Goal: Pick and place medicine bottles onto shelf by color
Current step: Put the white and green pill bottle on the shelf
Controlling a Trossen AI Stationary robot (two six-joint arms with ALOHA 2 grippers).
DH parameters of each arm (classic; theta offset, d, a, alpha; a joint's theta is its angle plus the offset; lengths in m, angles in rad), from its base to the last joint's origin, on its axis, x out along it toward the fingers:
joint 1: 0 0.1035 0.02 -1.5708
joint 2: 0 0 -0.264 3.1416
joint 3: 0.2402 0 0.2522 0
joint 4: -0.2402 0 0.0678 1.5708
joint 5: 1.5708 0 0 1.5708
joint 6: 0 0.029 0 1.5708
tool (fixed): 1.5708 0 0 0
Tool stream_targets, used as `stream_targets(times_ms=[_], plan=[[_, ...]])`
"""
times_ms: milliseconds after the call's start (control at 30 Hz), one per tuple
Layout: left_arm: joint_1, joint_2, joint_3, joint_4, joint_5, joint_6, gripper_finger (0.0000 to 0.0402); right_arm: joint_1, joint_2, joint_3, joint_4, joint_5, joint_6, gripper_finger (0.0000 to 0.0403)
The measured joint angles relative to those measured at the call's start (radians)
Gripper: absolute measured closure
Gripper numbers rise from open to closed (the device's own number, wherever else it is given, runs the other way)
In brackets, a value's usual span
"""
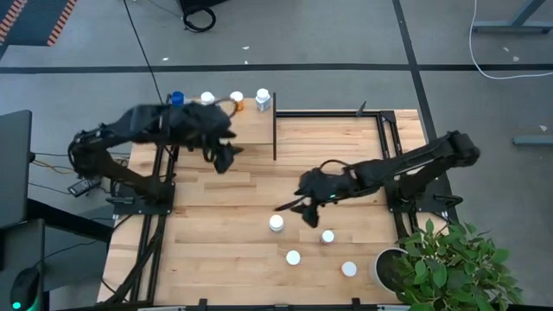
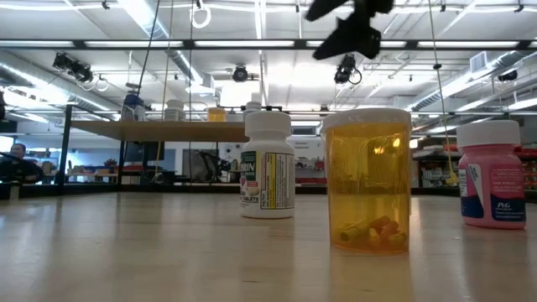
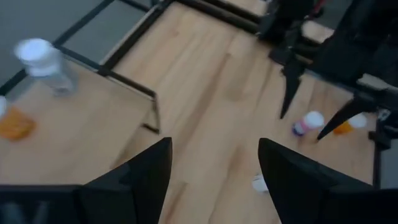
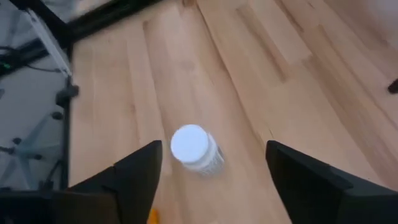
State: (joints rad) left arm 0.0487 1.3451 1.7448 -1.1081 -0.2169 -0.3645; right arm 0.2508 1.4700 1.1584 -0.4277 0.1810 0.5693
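Several medicine bottles stand along the far edge of the shelf (image 1: pixel 251 130), among them a blue-capped one (image 1: pixel 177 98) and a clear white-capped one (image 3: pixel 43 62). More stand on the table: a white bottle (image 4: pixel 194 149), an orange one (image 2: pixel 369 180) and a pink one (image 2: pixel 492 172). My left gripper (image 1: pixel 226 155) hangs open and empty over the shelf's near part. My right gripper (image 1: pixel 294 212) is open above the table, slanting down. The white bottle stands upright just ahead of its fingers, untouched.
A potted plant (image 1: pixel 449 263) stands at the table's near right corner. Black frame bars (image 1: pixel 275 134) edge the shelf's right side. Bare planks lie between the shelf and the table's near left.
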Motion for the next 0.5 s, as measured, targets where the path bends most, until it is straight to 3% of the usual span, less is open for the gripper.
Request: stream_targets(times_ms=[167,267,500], plan=[[-0.078,-0.235,-0.360,0.267,-0.003,-0.120,0.0165,0.000,0.174,0.162,-0.150,-0.014,0.047,0.0075],[-0.126,-0.376,-0.537,0.365,-0.007,-0.201,0.0172,0.000,0.254,0.239,-0.146,-0.065,0.099,0.0069],[-0.284,-0.603,-0.776,0.496,-0.077,-0.332,0.0193,0.012,0.418,0.410,-0.186,-0.115,0.128,0.0068]])
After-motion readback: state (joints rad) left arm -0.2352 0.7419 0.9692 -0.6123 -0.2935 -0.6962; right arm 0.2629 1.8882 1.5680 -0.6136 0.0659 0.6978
